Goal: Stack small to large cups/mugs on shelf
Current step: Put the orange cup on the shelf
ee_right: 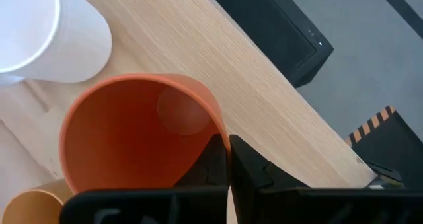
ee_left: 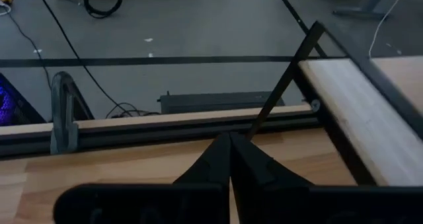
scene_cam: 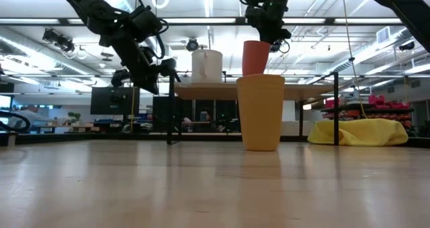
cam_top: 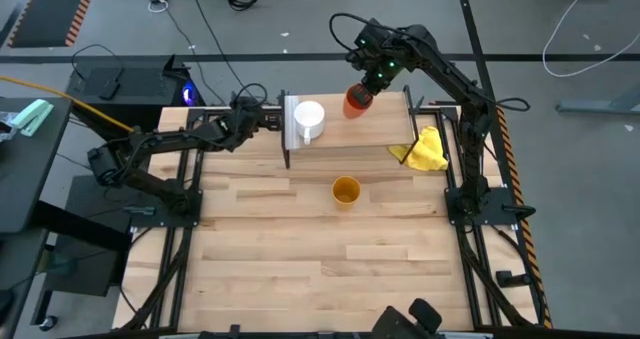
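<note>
Overhead, right claw (cam_top: 358,92) pinching orange-red cup (cam_top: 356,101) rim over shelf (cam_top: 375,129), wrist view confirms, left claw (cam_top: 262,117) pressed together.

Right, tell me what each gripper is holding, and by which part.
The right gripper pinches the orange cup by its rim, over the shelf. The left gripper is shut on nothing, beside the shelf's end.

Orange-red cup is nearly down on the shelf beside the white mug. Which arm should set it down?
Right. The right gripper is already clamped on the orange-red cup at the shelf, next to the white mug. The left gripper is shut, empty, at the shelf's other end.
</note>
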Tool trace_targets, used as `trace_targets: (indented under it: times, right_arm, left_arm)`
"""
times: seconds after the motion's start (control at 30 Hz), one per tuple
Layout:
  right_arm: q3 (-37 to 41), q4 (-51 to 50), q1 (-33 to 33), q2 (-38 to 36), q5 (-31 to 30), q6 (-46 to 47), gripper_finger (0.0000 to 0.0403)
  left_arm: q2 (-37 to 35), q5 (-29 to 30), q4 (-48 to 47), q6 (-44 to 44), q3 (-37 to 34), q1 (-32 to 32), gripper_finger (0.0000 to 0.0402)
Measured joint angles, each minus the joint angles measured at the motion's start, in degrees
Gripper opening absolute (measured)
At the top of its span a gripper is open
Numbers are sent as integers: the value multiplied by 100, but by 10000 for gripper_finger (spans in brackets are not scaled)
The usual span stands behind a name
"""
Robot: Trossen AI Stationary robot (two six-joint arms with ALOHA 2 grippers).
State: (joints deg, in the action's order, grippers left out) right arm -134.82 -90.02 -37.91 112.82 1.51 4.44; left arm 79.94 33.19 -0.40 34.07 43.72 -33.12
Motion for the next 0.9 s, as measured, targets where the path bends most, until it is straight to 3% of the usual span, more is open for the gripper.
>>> trace_targets:
  times: [0.3, 0.9]
  right_arm:
    - [43, 8, 49, 0, 293, 8, 3]
    - [442, 0, 136, 4, 211, -5, 8]
  left_arm:
    - [0, -4, 0, 9, 0, 57, 19]
    - [0, -6, -14, -18, 0, 57, 10]
